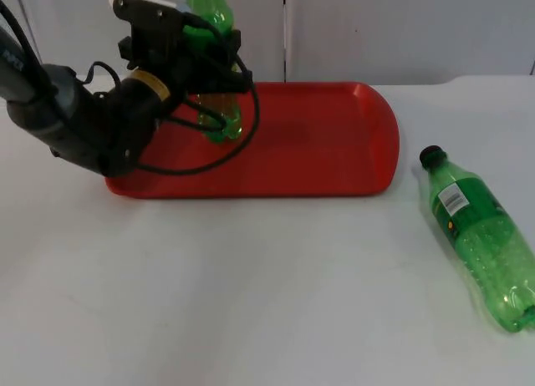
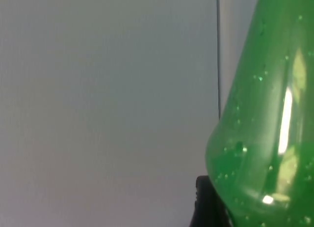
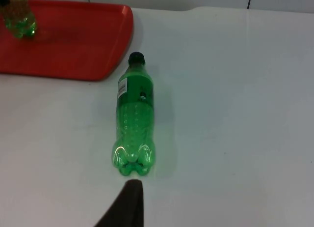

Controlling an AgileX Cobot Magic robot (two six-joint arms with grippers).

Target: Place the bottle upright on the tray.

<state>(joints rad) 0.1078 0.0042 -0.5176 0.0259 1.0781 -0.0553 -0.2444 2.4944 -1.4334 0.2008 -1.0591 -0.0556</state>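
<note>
My left gripper (image 1: 201, 56) is clamped on an upright bottle (image 1: 219, 123) over the tray's (image 1: 334, 152) left end, and letting go before its base sits flat could topple it, while a second bottle (image 1: 481, 236) lies on the table beside the tray.

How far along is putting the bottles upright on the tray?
Done: nothing released yet. In hand: the left hand holds one bottle upright, its base at the red tray. Left: the second bottle lies on the table, beside the tray.
</note>
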